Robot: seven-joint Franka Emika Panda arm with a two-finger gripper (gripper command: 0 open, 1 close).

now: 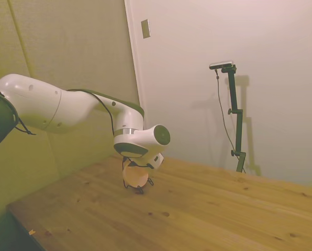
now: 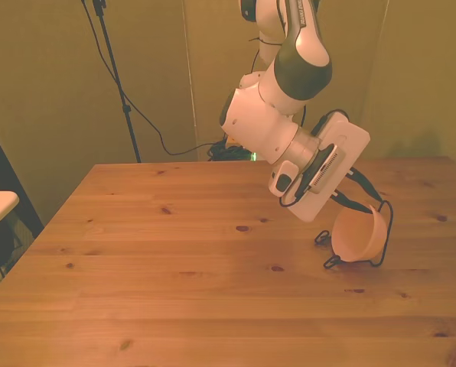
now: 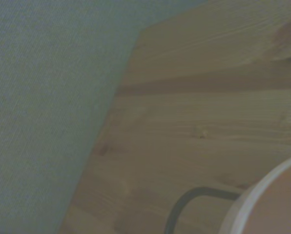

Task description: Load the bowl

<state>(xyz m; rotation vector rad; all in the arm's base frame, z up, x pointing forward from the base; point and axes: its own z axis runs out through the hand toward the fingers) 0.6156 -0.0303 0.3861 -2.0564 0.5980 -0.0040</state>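
The pincer hangs low over the desk, its fingers in sight in the front view at the bowl's rim, though how far apart they are cannot be told. In the front view the bowl sits at about 5 o'clock from the wrist, close beneath it, tipped on edge in the thin black wire rack, near the front view's right. In the wrist view, the bowl's pale rim and a rack wire show over bare wood.
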